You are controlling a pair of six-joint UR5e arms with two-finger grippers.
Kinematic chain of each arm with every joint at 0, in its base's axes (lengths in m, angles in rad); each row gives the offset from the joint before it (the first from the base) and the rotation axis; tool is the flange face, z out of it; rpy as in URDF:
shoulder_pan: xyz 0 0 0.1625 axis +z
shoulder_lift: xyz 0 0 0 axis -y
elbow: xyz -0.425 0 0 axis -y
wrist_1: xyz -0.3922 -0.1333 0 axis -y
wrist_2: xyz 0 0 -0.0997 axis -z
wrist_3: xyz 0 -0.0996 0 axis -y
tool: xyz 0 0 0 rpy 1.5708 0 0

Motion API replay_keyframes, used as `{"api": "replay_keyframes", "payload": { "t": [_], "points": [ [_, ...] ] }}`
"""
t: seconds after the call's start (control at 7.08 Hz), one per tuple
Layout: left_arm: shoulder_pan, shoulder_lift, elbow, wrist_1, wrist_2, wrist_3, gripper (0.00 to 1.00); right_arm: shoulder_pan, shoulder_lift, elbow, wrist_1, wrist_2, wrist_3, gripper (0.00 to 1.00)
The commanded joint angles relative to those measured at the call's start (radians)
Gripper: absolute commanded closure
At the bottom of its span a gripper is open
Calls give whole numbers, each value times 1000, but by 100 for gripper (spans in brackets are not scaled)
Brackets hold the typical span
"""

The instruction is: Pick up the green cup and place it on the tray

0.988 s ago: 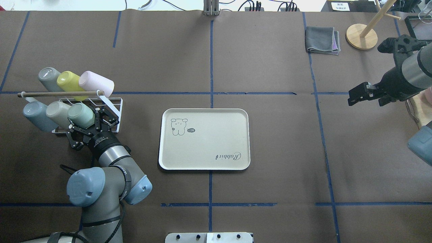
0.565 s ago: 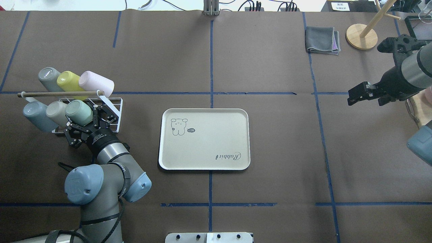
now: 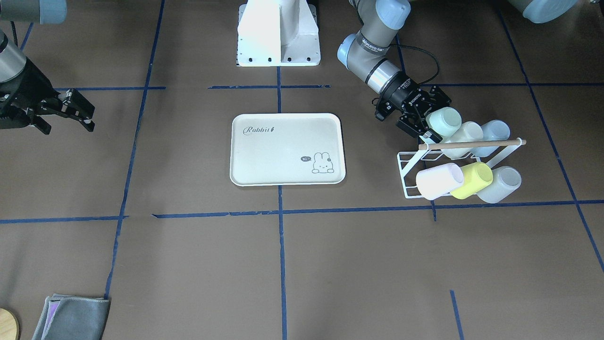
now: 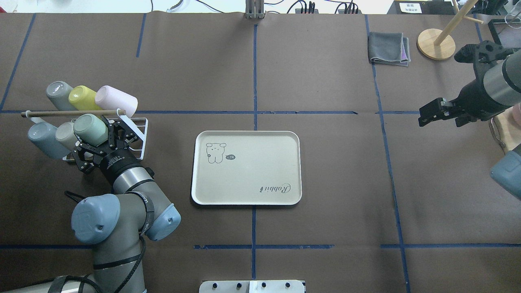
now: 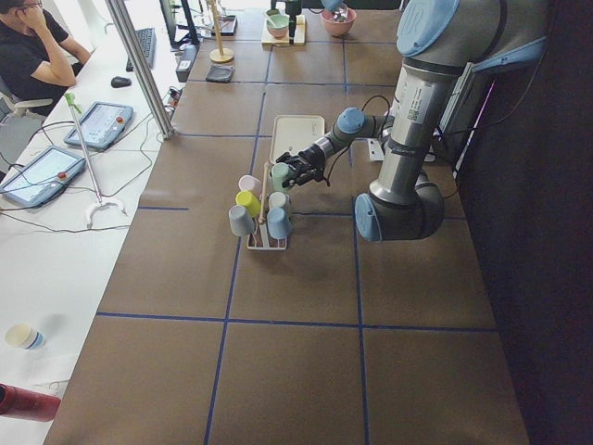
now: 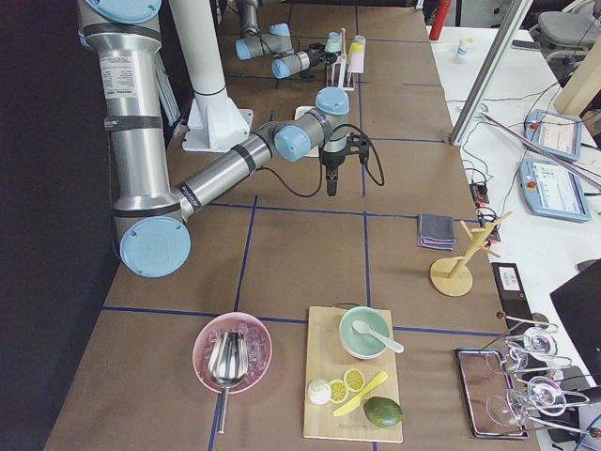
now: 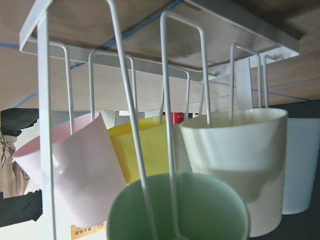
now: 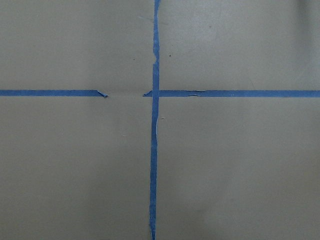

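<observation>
The green cup (image 4: 90,129) is tilted at the near right of the white wire rack (image 4: 139,121), and my left gripper (image 4: 97,140) is shut on it. From across the table the green cup (image 3: 443,120) sits just above the rack's wooden rod, in the left gripper (image 3: 427,115). In the left wrist view a wire peg (image 7: 170,150) still reaches into the green cup (image 7: 200,215). The cream tray (image 4: 252,175) with "Rabbit" print lies flat mid-table and holds nothing; the tray (image 3: 283,156) is to the right of the rack. My right gripper (image 4: 422,118) hovers open far to the right, holding nothing.
Other cups hang on the rack: yellow (image 4: 81,97), pink (image 4: 116,99), grey (image 4: 59,91), pale blue (image 4: 40,136) and beige (image 4: 64,136). A folded grey cloth (image 4: 388,48) and a wooden stand's base (image 4: 436,44) sit at the far right.
The left gripper has moved up and to the left with the green cup, drawing it along the peg. The right arm has hardly moved.
</observation>
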Motion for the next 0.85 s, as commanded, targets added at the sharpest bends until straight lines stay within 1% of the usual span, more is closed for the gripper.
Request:
{"api": "replay_keyframes", "payload": {
  "t": [0.0,0.28,0.71],
  "points": [
    [-28,0,-7,4,20,0,39,0,2,0,0,3,1,0],
    [-30,0,-65,7,20,36,40,2,2,0,0,3,1,0],
    [-45,0,-96,19,22,52,40,3,2,-1,0,3,1,0]
  ]
}}
